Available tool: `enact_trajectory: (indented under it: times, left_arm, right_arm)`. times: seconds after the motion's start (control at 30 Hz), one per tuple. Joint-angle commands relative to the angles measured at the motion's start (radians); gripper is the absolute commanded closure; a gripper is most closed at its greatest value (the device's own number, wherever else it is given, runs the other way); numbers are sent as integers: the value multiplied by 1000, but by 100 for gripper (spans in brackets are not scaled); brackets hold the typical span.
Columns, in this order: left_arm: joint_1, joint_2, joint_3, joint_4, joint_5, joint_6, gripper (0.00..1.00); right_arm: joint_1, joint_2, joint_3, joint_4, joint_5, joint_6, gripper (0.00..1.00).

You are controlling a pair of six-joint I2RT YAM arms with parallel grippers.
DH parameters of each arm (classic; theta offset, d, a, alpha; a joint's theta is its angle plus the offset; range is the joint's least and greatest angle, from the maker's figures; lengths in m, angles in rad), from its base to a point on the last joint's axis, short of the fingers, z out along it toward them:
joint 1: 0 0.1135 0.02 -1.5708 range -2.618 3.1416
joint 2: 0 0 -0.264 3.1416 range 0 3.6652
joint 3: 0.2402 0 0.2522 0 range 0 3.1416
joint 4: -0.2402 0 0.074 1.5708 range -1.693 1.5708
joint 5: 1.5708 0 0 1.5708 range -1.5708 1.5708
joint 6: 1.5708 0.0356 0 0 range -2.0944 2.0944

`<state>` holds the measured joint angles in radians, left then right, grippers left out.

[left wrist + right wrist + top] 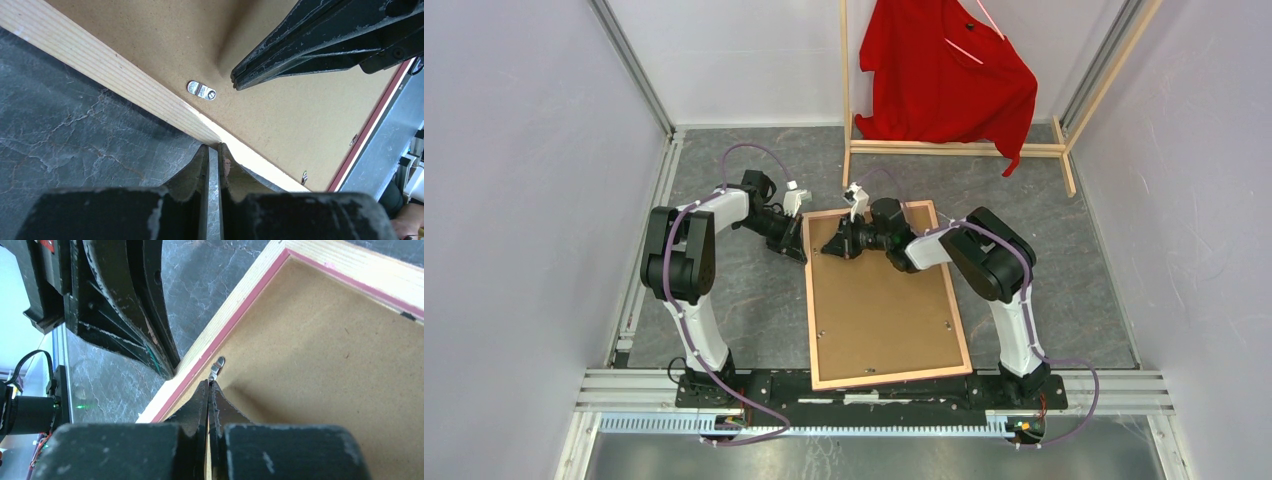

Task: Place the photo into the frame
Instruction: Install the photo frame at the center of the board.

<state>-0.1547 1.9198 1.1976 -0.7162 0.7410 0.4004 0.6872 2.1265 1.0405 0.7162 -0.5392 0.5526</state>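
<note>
The frame (810, 300) lies face down on the table, with its light wood back and a thin pink inner edge showing. A brown backing board (879, 300) fills it. The photo is hidden. My left gripper (802, 254) is shut, its tips (214, 146) against the frame's outer left edge (100, 60) near the far corner. My right gripper (828, 249) is shut over the board, its tips (208, 382) just short of a small metal turn clip (217, 366) beside the frame's left rail (220, 315). The clip also shows in the left wrist view (201, 90).
A wooden clothes rack (954, 148) with a red shirt (944, 70) stands at the back. White walls close in the left and right sides. Further small clips sit along the board's edges (948, 325). The two grippers are a few centimetres apart.
</note>
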Motion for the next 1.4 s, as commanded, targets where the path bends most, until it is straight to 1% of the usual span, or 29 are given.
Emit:
enact_trajectory:
  times: [0.0,0.33,0.63,1.03,1.37]
  left_arm:
    - [-28,51,-1,75,-60,15,88]
    - [-31,41,-2,75,-63,14,88]
    - [-37,27,-4,75,-66,9,88]
    - [-41,28,-1,75,-75,12,88]
    - [-43,36,2,75,-75,15,88]
  right_arm:
    - [3,26,56,-18,5,-9,100]
    - [15,42,76,-91,37,-40,100]
    - [32,67,125,-157,50,-64,100]
    - [40,77,145,-175,71,-69,100]
    - [45,97,151,-153,89,-40,100]
